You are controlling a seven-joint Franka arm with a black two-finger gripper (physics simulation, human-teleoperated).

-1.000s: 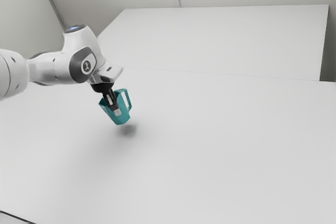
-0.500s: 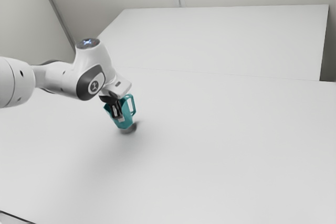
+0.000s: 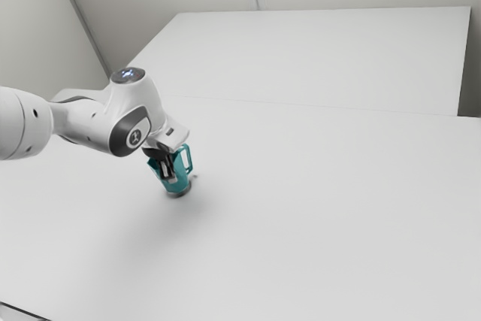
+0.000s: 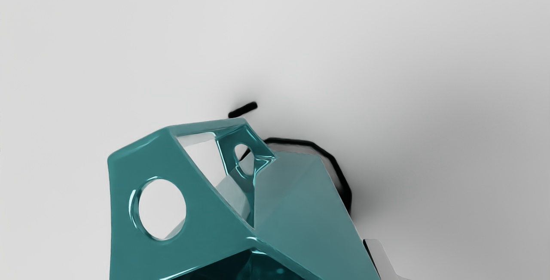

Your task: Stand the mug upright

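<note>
We have our gripper point(image 3: 170, 177) closed on the teal mug point(image 3: 179, 180), its fingers only as far apart as what they pinch allows. One fingertip point(image 4: 380, 255) shows in the wrist view right against the mug's outer wall; the other is hidden, so we cannot tell just where it presses. The mug leans, its mouth tipped toward the exterior view's left and its base lowest, down close to the counter point(image 3: 316, 216). Whether that base touches the surface at any point, we cannot tell.

The mug's handle point(image 3: 189, 160) is on its side toward the exterior view's right, and in the wrist view we see round holes through it. A dark curved shadow point(image 4: 341, 177) hugs the counter around the mug's base, and a short dark streak point(image 4: 243, 110) lies just beyond the handle. Our white arm point(image 3: 83, 120) comes in from the exterior view's left of the mug, with our hand just above it. Well behind the mug, a pale panel point(image 3: 323, 58) spans much of the exterior view.
</note>
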